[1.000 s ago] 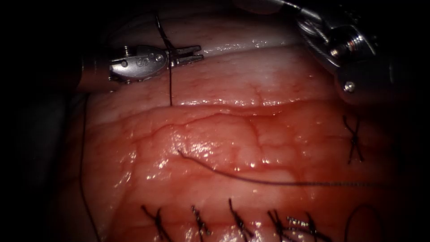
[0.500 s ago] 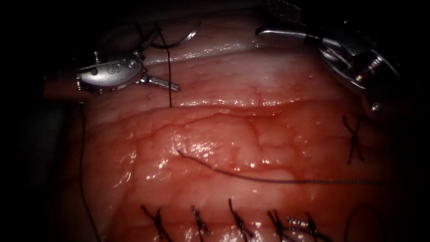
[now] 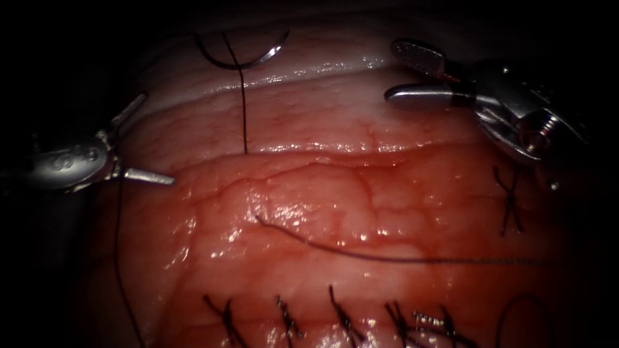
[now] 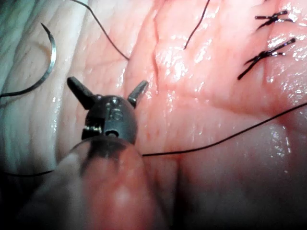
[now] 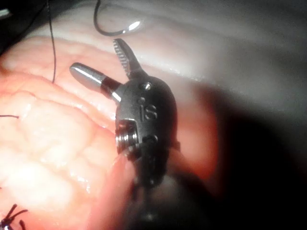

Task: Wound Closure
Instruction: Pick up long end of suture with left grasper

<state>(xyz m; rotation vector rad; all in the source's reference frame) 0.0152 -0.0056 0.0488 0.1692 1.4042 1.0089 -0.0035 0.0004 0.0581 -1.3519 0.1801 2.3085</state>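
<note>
The needle (image 3: 242, 57) lies free at the tissue's (image 3: 335, 200) far edge, curve bowed toward the cut, both ends pointing away, its long axis across. Thread (image 3: 244, 109) runs from it straight down to the cut. The left tool (image 3: 143, 138) gapes wide, empty. The right tool (image 3: 403, 71) is also open, holding nothing.

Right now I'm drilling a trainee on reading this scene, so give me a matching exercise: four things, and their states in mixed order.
Things:
1. left tool
2. right tool
3. needle
4. thread

States:
A. lies free on the pale tissue, held by neither tool
B. jaws open, empty, at the endoscope view's left
C. runs from the needle down into the tissue
D. jaws open, empty, at the endoscope view's right

Pairs: 1-B, 2-D, 3-A, 4-C
</note>
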